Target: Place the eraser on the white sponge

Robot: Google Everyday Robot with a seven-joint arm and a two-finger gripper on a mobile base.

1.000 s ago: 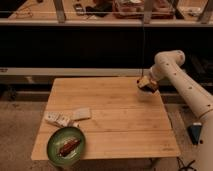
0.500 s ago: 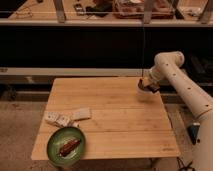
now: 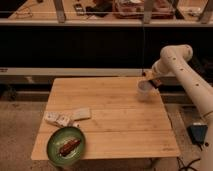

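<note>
Wooden table point(image 3: 120, 122), pincer point(image 3: 151, 82) beside white cup point(image 3: 144, 88)

My hand point(image 3: 151, 84) was over the far right edge of the desk point(image 3: 120, 105), just beside a small cup point(image 3: 144, 88) that stood there. Well apart, toward the near left, the sponge point(image 3: 81, 114) lay flat on the desk, a packet point(image 3: 57, 119) just left of it. Nearer, at the near left corner, a plate point(image 3: 53, 149) held an oblong piece point(image 3: 69, 146).
</note>
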